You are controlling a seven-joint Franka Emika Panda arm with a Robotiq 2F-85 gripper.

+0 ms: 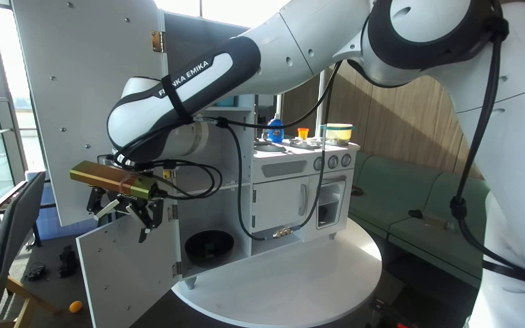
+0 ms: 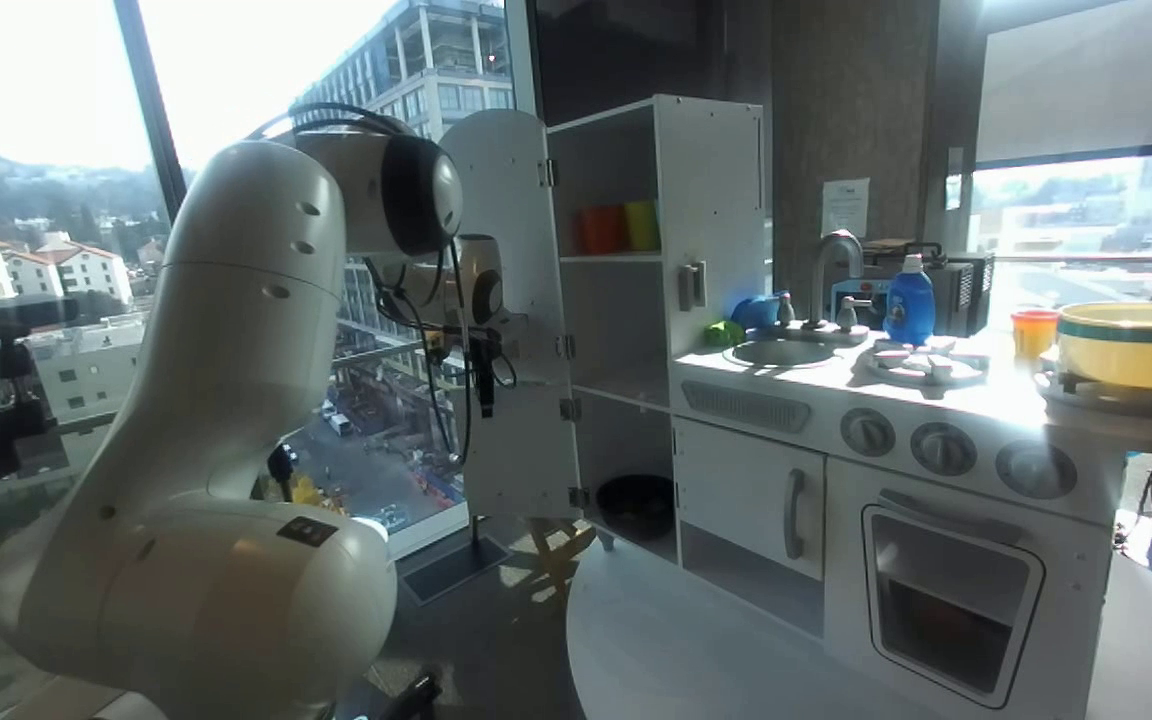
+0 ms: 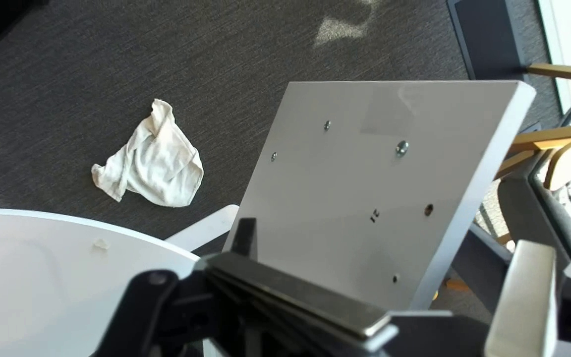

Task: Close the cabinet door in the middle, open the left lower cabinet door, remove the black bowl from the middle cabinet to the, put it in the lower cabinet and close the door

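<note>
- Bowl [image 1: 209,249], black and round, rests on the floor of the lower cabinet [image 1: 205,214], the bottom bay of the tall unit [image 2: 711,190], just behind that bay's front edge.
- Lower cabinet door [image 1: 128,271] stands swung out on its hinges [image 1: 177,269]; the wrist view shows its inner face with screw heads [image 3: 402,148].
- Jaws are released and spread wide, at the end of the arm [image 1: 317,38], near that door; whether they touch it I cannot tell.
- Tall upper door [image 1: 94,100] is swung out as well, while the middle cabinet door [image 2: 751,490], under the sink [image 2: 786,352], is closed.
- Counter [image 1: 308,282], round and white, carries the toy kitchen [image 1: 299,178]; a foot [image 1: 190,283] of the tall unit stands near its rim.
- Carpet [image 3: 92,59], dark grey, covers the floor, with a grey chair [image 1: 12,237] on it beyond the lower cabinet door.
- Wrist view alone shows a crumpled white cloth [image 3: 154,158] on the carpet, near the counter's rim.
- Green bench [image 1: 417,209] and wood-panelled wall [image 1: 394,123] appear in an exterior view; city buildings [image 2: 436,65] beyond a tall window [image 2: 150,90] appear in an exterior view.
- Upper shelf [image 2: 616,258] of the tall unit: an exterior view shows an orange cup [image 2: 600,230] and a yellow-green cup [image 2: 642,226]; a teal item [image 1: 227,101] shows there in an exterior view.
- Kitchen top [image 2: 841,372] holds, from the sink toward its right end, a blue bottle [image 2: 911,305], a small orange cup [image 2: 1034,335] and a yellow pot [image 2: 1136,352]; the pot's inside is hidden.
- Oven [image 2: 951,600] below is dark in its lower part, contents unreadable.
</note>
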